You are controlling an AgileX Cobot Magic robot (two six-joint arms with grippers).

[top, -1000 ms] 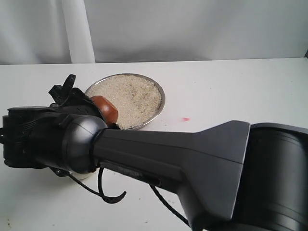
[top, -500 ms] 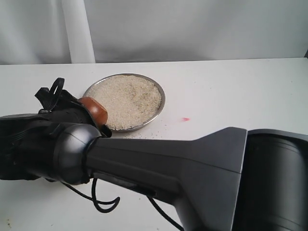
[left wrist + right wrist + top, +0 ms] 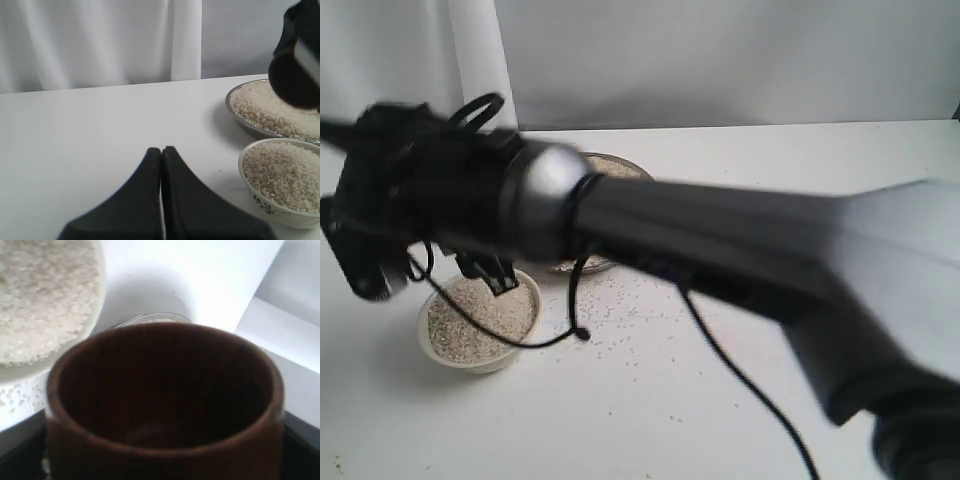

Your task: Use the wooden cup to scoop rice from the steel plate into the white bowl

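The wooden cup (image 3: 165, 405) fills the right wrist view, its dark inside showing no rice, with my right gripper (image 3: 165, 450) shut on it. Beyond its rim lie the white bowl (image 3: 97, 315), heaped with rice (image 3: 40, 295), and a sliver of the steel plate (image 3: 150, 318). In the exterior view my blurred right arm reaches across the left, the gripper (image 3: 490, 272) just over the white bowl (image 3: 478, 355); the cup is hidden there. The steel plate (image 3: 625, 166) is mostly covered by the arm. My left gripper (image 3: 161, 150) is shut and empty above the table beside the bowl (image 3: 272, 207) and plate (image 3: 235, 112).
Loose rice grains (image 3: 625, 315) are scattered on the white table (image 3: 820, 190) between plate and bowl and toward the front. A small red mark (image 3: 705, 247) is hidden behind the arm's edge. A grey curtain closes off the back.
My right arm has swung up and left from the plate's edge to above the white bowl. The bowl with rice is now uncovered, and the cup is no longer visible in the exterior view.
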